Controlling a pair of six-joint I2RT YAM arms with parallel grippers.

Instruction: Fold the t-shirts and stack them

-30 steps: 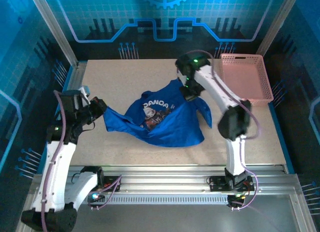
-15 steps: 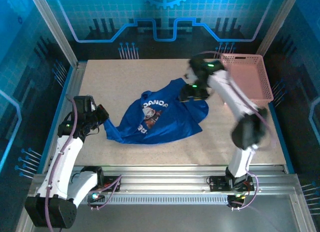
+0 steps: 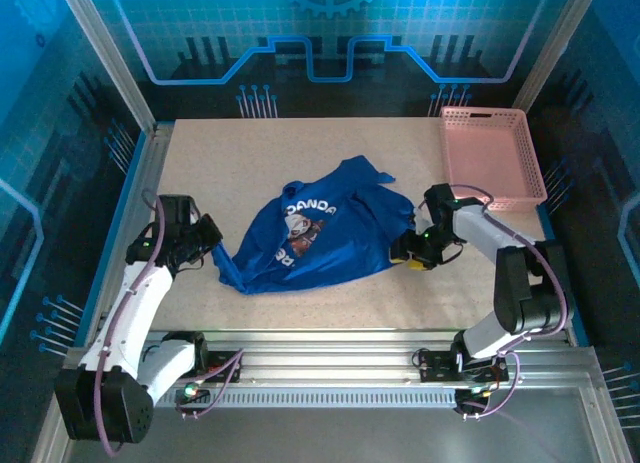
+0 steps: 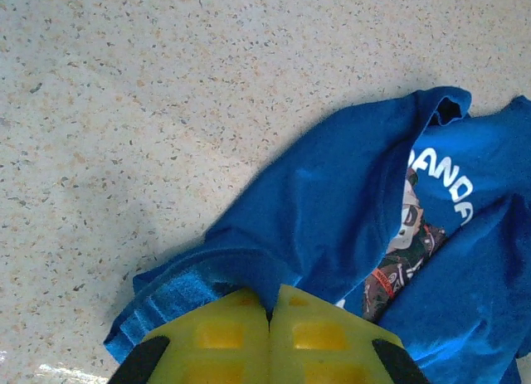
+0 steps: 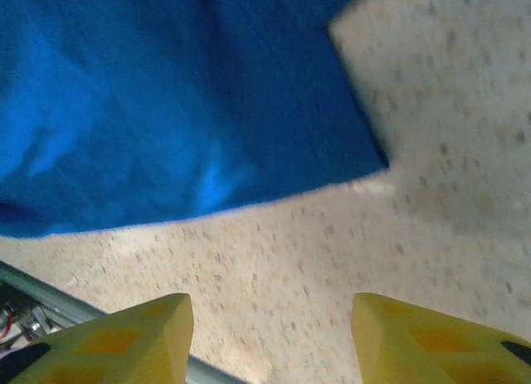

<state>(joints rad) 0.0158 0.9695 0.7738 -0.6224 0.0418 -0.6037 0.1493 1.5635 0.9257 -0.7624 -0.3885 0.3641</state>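
A crumpled royal-blue t-shirt (image 3: 320, 238) with white lettering and a dark chest print lies in the middle of the table. My left gripper (image 3: 212, 241) is shut on a fold of the t-shirt (image 4: 332, 218) at its left edge, the cloth pinched between the yellow fingers (image 4: 224, 334). My right gripper (image 3: 410, 251) stands open low over the table just off the shirt's right corner. In the right wrist view the t-shirt's hem (image 5: 182, 110) lies ahead of the spread fingertips (image 5: 133, 338), with bare tabletop between them.
A pink lattice basket (image 3: 490, 153) stands at the back right corner. The speckled tabletop (image 3: 250, 153) stretches behind and in front of the shirt. Metal rails run along the near edge (image 3: 380, 343).
My right gripper let go of the shirt, opened, and swung down and right to the table beside the shirt's right corner. The left gripper pulled its edge slightly toward the near side.
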